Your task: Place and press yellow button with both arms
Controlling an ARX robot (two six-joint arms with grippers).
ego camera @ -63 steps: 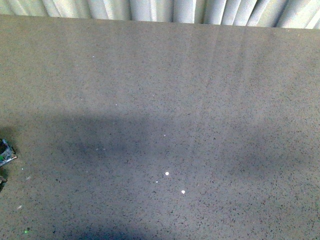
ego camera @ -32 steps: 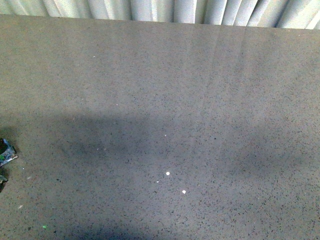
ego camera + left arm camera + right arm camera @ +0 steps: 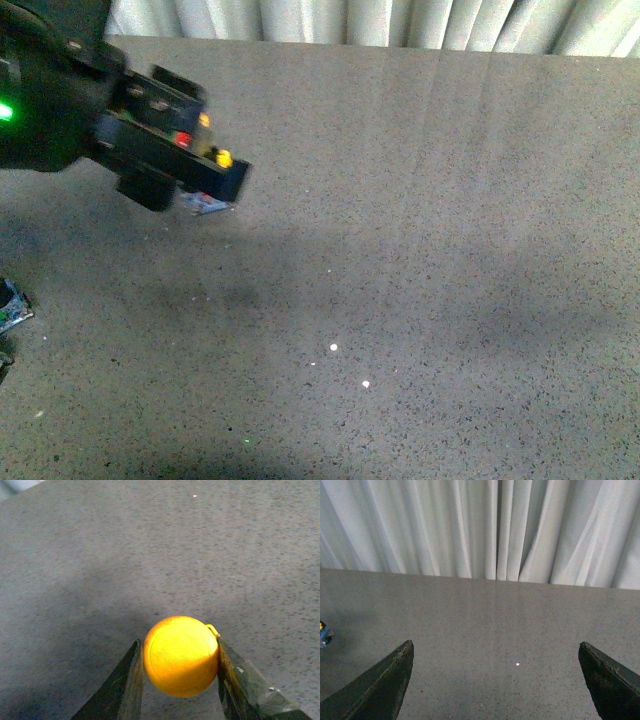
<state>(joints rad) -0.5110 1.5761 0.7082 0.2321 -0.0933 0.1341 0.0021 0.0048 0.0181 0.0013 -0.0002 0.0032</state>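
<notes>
The yellow button (image 3: 181, 656) is clamped between the jaws of the left gripper (image 3: 179, 645), both jaws touching its cap, above the desk (image 3: 420, 250) near the far left corner. The right gripper (image 3: 495, 644) is held with jaws spread wide

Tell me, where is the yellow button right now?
The yellow button is pinched in the left gripper, held over the grey table; the front view shows that arm at the table's far left.

Your front view is dim and grainy. The left arm (image 3: 120, 130) is blurred and throws a soft shadow on the table (image 3: 450, 200). The yellow button (image 3: 181, 656) appears sharp, and the curtain (image 3: 495, 530) is brightest.
</notes>
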